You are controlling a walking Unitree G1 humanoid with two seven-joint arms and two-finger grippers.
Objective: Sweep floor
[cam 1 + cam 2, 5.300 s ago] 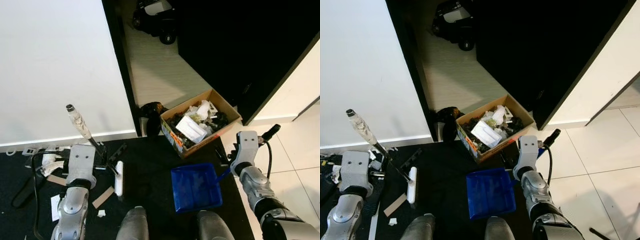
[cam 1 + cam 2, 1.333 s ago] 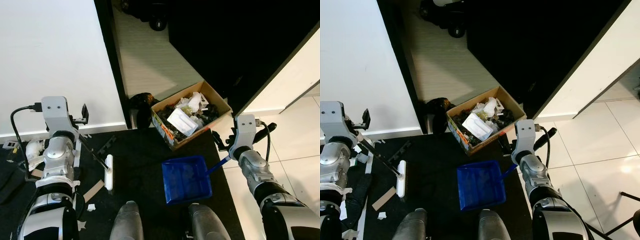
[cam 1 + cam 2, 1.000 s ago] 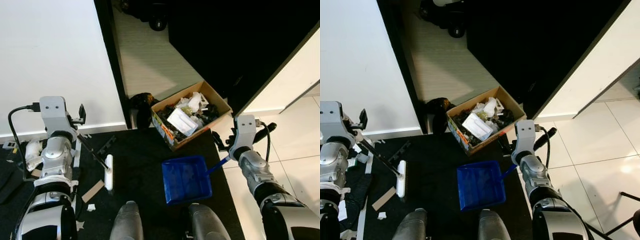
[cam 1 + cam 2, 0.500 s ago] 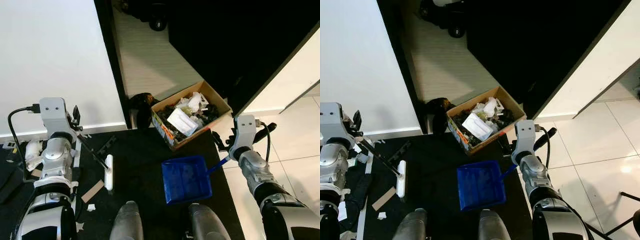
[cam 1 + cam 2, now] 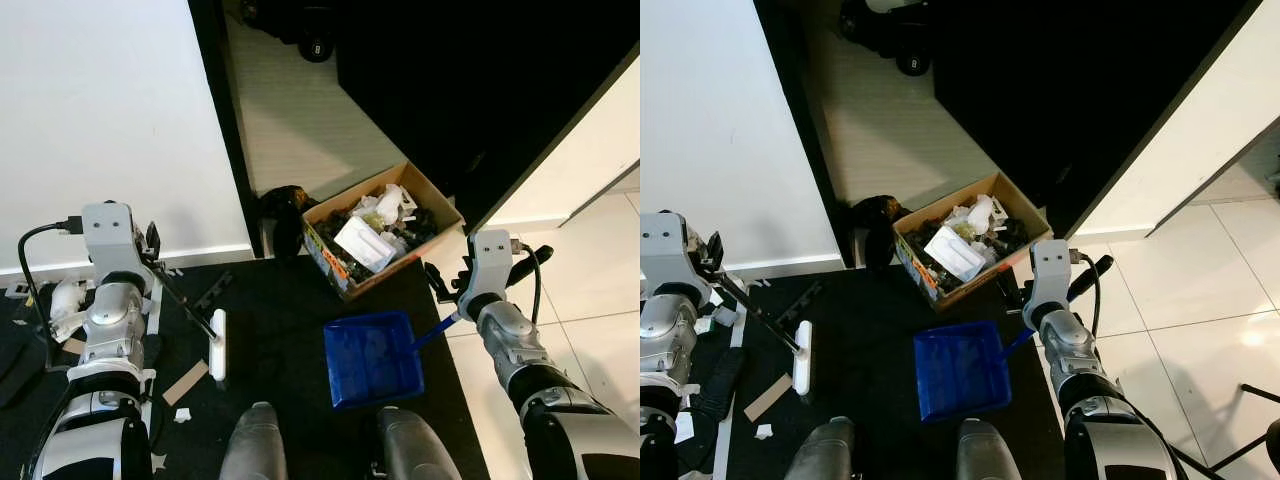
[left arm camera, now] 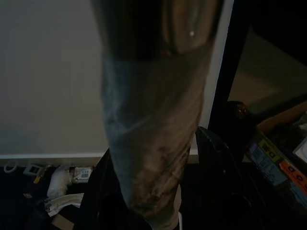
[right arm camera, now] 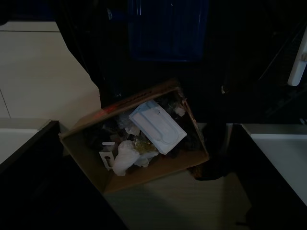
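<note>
A broom with a thin black handle and a small white head rests on the black mat at the left. My left gripper is shut on the top of that handle, which looms as a blurred shaft in the left wrist view. A blue dustpan lies flat on the mat in front of my feet. Its blue handle runs up into my right gripper, which is shut on it. Cardboard strips and paper scraps lie near the broom head.
An open cardboard box packed with rubbish stands just beyond the dustpan, by the dark doorway. A black lump sits at the door frame's foot. The white wall is at the left, white tiles at the right, cables and litter at the far left.
My left wrist has moved a little way at about the same height. The broom head, dustpan and right arm stay where they were.
</note>
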